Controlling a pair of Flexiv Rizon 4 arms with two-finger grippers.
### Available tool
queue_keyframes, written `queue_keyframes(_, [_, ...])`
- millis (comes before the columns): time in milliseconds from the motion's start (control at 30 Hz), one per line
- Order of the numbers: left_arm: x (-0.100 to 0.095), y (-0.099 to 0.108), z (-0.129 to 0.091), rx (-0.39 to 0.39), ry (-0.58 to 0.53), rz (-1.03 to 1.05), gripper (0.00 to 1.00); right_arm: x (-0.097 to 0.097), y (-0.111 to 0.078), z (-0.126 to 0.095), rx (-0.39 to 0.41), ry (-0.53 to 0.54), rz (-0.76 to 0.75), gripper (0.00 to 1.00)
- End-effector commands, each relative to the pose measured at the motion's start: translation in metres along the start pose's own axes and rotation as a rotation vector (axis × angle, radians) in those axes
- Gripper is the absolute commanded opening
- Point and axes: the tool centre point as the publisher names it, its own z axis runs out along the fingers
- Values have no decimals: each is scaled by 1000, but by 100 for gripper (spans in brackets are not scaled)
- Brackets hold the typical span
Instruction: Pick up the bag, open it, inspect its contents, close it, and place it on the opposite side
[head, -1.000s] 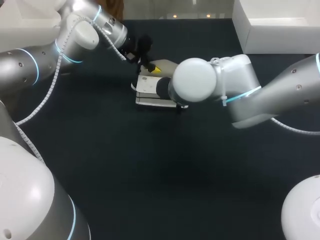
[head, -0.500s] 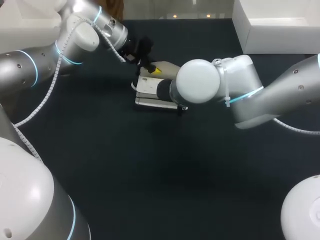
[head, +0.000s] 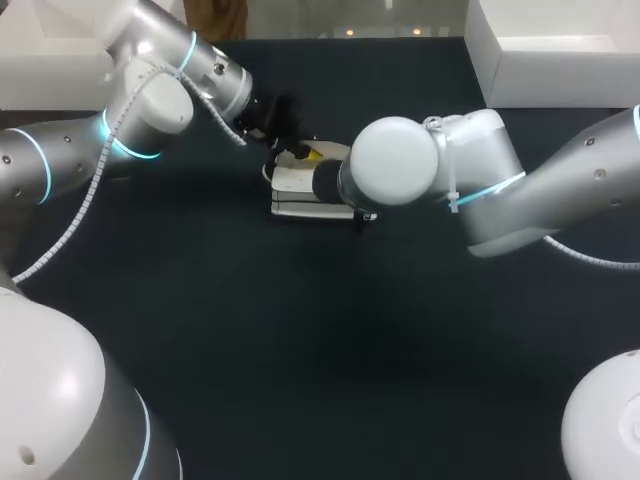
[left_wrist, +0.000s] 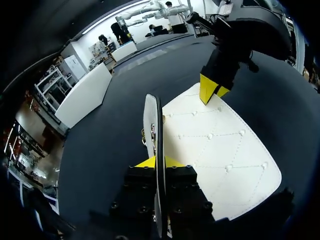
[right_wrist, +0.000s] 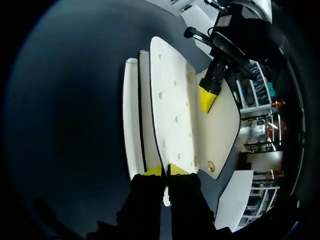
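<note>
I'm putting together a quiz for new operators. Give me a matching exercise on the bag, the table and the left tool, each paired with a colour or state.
Things:
1. bag
2. table
3. left tool

Colours or states:
A. dark
B. shut on the bag's thin edge
C. white and quilted

Pairs: 1-C; 2-A; 3-B

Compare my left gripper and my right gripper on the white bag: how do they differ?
The left gripper grips the bag at one end, the right gripper at the opposite end. In the head view the left gripper's yellow tip shows, while the right gripper is hidden under its own arm. Both are shut on thin white bag edges.
</note>
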Motion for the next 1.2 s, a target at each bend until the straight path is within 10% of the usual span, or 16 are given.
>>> queue_keyframes(33, [16, -1, -2, 21, -80, 11, 0, -2, 1, 2, 0, -3, 0, 0])
queue_keyframes(1200, [34, -3, -2, 65, -177, 165, 0, -2, 1, 2, 0, -3, 0, 0])
